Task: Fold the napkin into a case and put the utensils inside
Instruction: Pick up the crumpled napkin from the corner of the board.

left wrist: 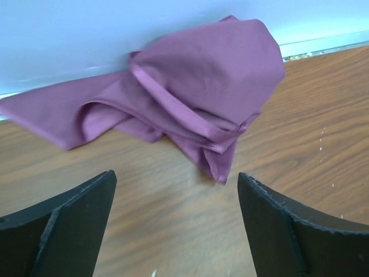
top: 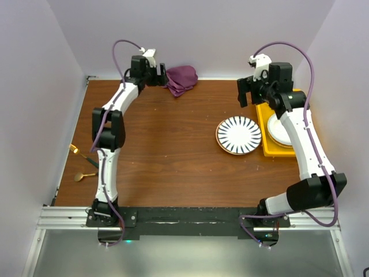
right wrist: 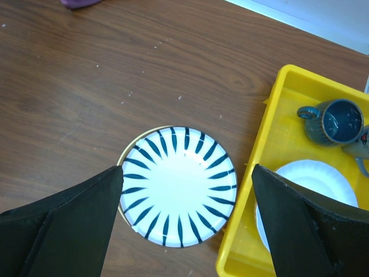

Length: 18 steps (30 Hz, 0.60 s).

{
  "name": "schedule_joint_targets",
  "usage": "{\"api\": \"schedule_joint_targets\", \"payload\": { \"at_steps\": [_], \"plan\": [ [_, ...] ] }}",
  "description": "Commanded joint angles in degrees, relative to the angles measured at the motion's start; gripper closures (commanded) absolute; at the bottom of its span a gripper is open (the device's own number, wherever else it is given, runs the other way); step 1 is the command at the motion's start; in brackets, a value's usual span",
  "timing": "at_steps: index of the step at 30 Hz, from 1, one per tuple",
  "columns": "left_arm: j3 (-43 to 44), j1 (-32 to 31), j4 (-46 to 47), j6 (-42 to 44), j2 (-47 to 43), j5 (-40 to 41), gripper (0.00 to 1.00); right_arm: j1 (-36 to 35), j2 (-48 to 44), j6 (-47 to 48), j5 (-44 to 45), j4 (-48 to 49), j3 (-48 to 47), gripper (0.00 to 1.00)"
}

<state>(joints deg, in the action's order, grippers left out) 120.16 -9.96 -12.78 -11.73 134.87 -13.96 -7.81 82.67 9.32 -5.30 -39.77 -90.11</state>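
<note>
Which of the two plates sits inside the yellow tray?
The plain white plate; the blue-striped plate lies on the wooden table beside the yellow tray.

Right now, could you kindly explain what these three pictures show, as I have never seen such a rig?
Two robot arms are bolted at the table's near edge. One picture looks down from above and behind them; the other two come from a camera on each wrist. The left tool is open before a crumpled purple napkin at the back wall. The right tool is open above a striped plate. Beside it, a yellow tray holds two mugs and a white plate. Gold utensils lie at the left edge. Nothing is held.
</note>
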Motion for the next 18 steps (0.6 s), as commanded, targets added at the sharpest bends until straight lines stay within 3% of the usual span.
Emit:
{"api": "schedule_joint_targets", "payload": {
  "at_steps": [1, 12, 17, 18],
  "plan": [
    [3.50, -0.50, 8.03, -5.50, 3.47, -5.03, 0.13, 0.08, -3.31, 1.40, 3.71, -1.54, -0.34, 0.02],
    [2.10, -2.08, 8.56, -8.48, 8.65, -7.84, 0.23, 0.08, -3.49, 1.31, 5.21, -1.28, 0.02, 0.02],
    [2.19, -2.70, 9.17, -10.24, 10.15, -9.07, 0.35, 0.08, -2.61, 1.49, 6.18, -1.19, -0.42, 0.02],
    [2.10, -2.79, 9.26, -10.68, 10.33, -9.25, 0.42, 0.08, -2.61, 1.49, 6.35, -1.01, -0.51, 0.02]
  ]
}}
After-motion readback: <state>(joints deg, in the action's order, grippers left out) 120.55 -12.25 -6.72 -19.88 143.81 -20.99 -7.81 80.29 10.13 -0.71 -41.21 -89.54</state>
